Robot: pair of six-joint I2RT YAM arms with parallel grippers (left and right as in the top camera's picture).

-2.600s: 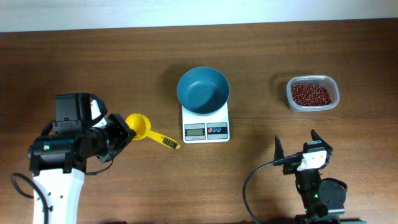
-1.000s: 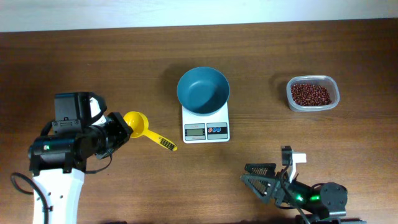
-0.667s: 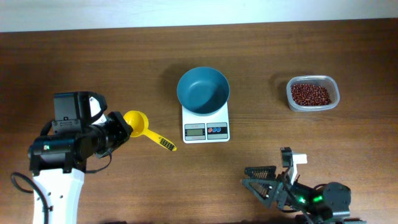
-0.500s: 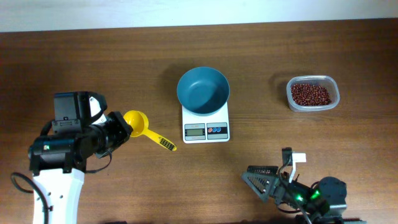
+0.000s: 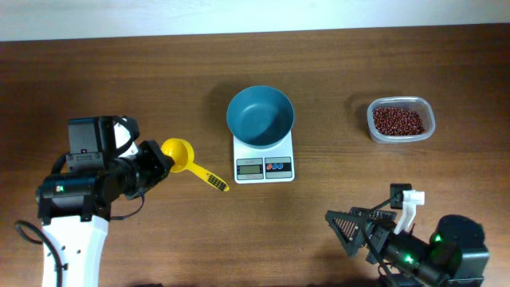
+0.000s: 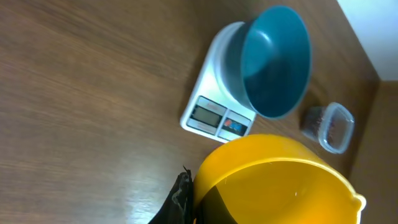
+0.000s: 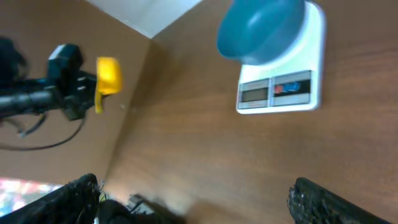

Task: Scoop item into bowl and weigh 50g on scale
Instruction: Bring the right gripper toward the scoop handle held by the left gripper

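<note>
The teal-blue bowl [image 5: 260, 116] stands empty on the white scale [image 5: 264, 166] at the table's middle. The red-brown beans [image 5: 398, 120] lie in a clear plastic tub at the back right. My left gripper [image 5: 157, 165] is shut on the cup of a yellow scoop [image 5: 178, 155], left of the scale, with the handle pointing right. In the left wrist view the scoop [image 6: 280, 180] fills the foreground, with the bowl [image 6: 277, 62] and scale [image 6: 214, 115] beyond. My right gripper [image 5: 351, 229] is open and empty near the front edge, pointing left. Its view shows the bowl [image 7: 261, 28] and scale [image 7: 283, 87].
The clear tub [image 5: 401, 136] stands well to the right of the scale and shows small in the left wrist view [image 6: 333, 127]. The left arm's white forearm [image 5: 76, 239] fills the front left corner. The right wrist view shows the left arm with the scoop [image 7: 107, 78].
My right arm turned its open gripper from pointing away to pointing left, then slid right along the front edge. The left gripper and scoop barely shifted.
</note>
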